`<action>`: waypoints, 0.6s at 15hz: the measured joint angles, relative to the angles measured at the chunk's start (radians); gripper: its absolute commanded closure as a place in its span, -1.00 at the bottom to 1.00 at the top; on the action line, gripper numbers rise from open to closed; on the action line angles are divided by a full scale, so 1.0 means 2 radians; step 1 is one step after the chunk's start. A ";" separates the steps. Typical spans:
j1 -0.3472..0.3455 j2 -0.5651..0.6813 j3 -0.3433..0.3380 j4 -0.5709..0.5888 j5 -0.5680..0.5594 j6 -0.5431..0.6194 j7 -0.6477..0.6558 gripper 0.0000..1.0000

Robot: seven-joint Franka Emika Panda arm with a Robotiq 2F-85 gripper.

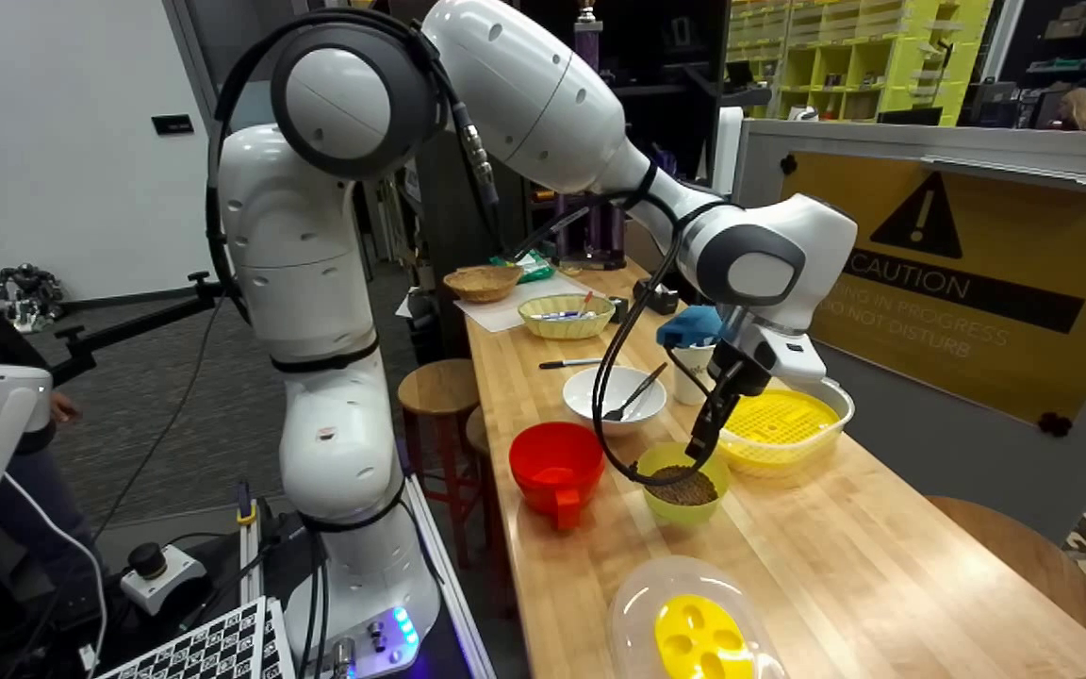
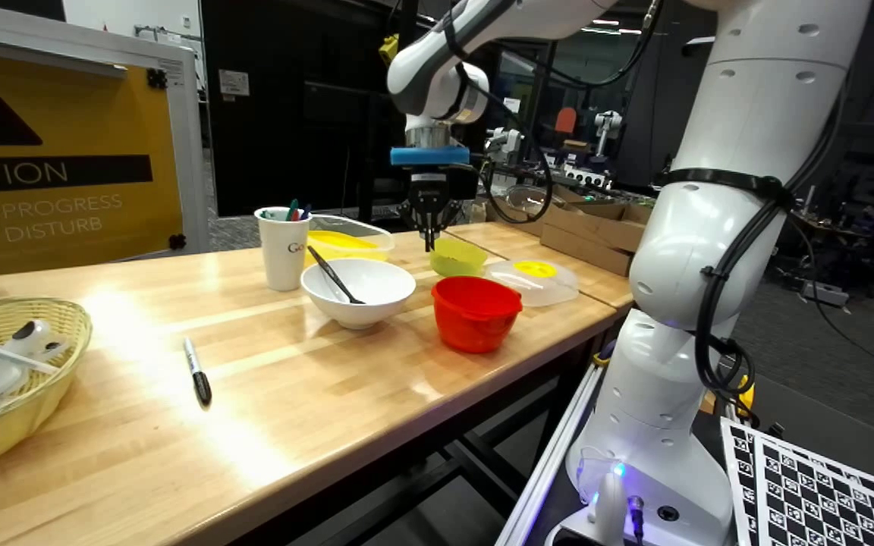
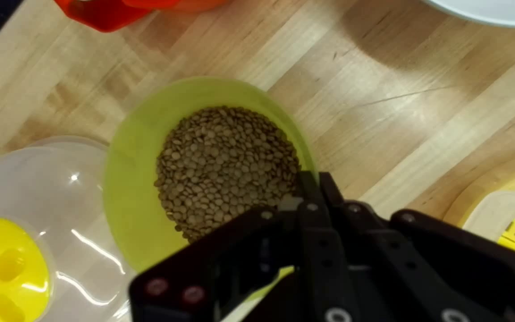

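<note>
Apparently the gripper (image 3: 318,178) is pinched together on the rim of the green bowl (image 3: 133,183) — one dark fingertip inside, the other outside — though shadow makes the exact contact hard to read. In the wrist view its black links hide the bowl's lower right side and some of the brown lentils (image 3: 228,165) inside. The bowl is about midway between the table's (image 1: 882,547) long edge by the robot base (image 1: 364,594) and the far long edge; whether its underside touches the wood I cannot tell. In an exterior view a black cable (image 1: 598,396) loops across it.

Near the bowl, toward the robot-side edge, lies a clear lid (image 1: 703,632) with a yellow centre, cut off by the frame there and in the wrist view. The red bowl (image 2: 475,326) sits close to that same edge; the wrist view shows only a piece of it. Of the white bowl (image 2: 357,307), with a black utensil (image 2: 331,273) in it, that view has just a sliver of rim. Nearer the far edge, the yellow-grid tub (image 1: 769,453) is partly hidden behind the white bowl in an exterior view.
</note>
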 measured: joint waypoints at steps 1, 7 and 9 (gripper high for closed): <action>0.002 -0.004 0.002 0.001 -0.003 -0.006 0.001 0.98; 0.015 -0.036 0.024 0.006 -0.030 -0.034 0.012 0.98; 0.020 -0.048 0.032 0.006 -0.039 -0.043 0.016 0.98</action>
